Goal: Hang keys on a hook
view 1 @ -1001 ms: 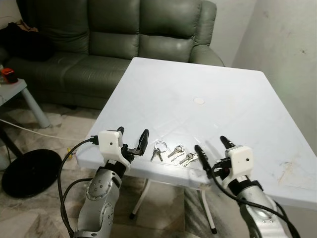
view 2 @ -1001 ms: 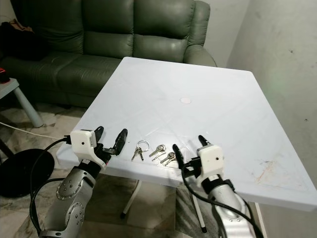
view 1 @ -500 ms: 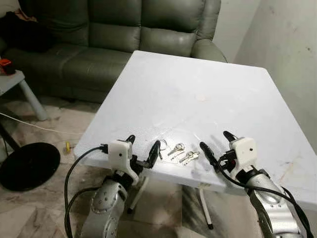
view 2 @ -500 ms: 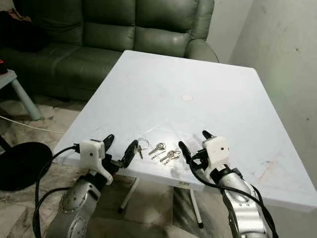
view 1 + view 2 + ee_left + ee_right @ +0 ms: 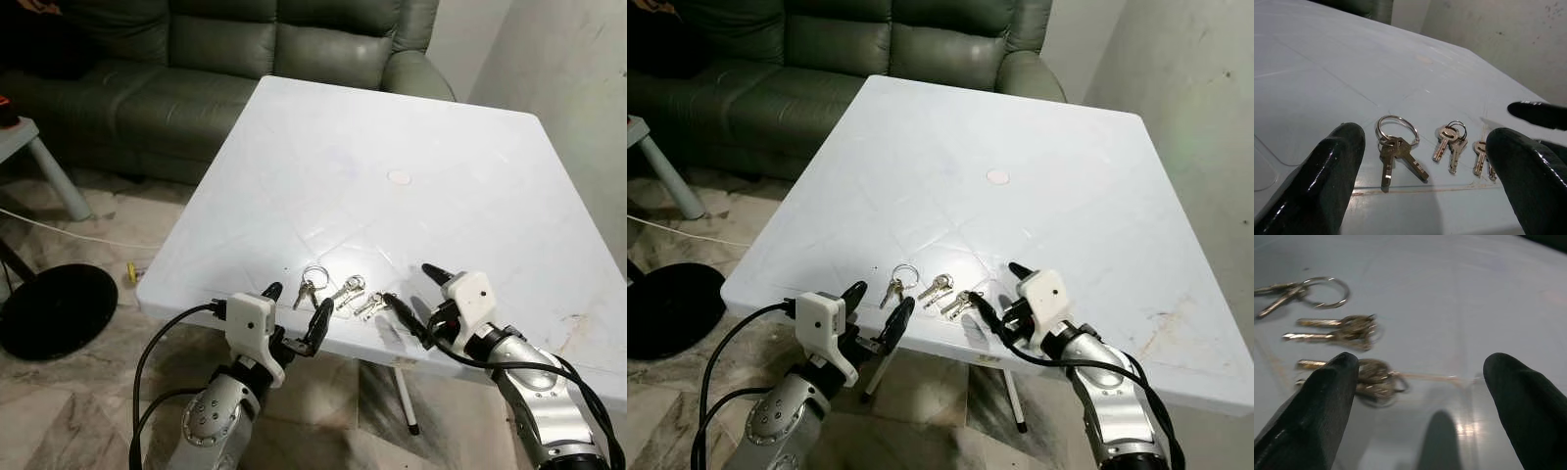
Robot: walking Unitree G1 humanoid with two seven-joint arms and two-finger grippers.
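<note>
In the lower middle of the left eye view we see three small bunches of keys lying in a row near the front edge of the white table point(image 5: 411, 127): the keys with the large ring point(image 5: 309, 286) on the left, the middle keys point(image 5: 347, 291), and the right keys point(image 5: 370, 306). Our left gripper point(image 5: 296, 311) hangs at the table edge just in front of the ringed bunch, its fingers spread wide and holding nothing. Our right gripper point(image 5: 413, 294) sits low over the table beside the right keys, fingers also spread apart, one fingertip point(image 5: 1334, 382) close against that bunch. A green sofa point(image 5: 245, 49) fills the upper left.
</note>
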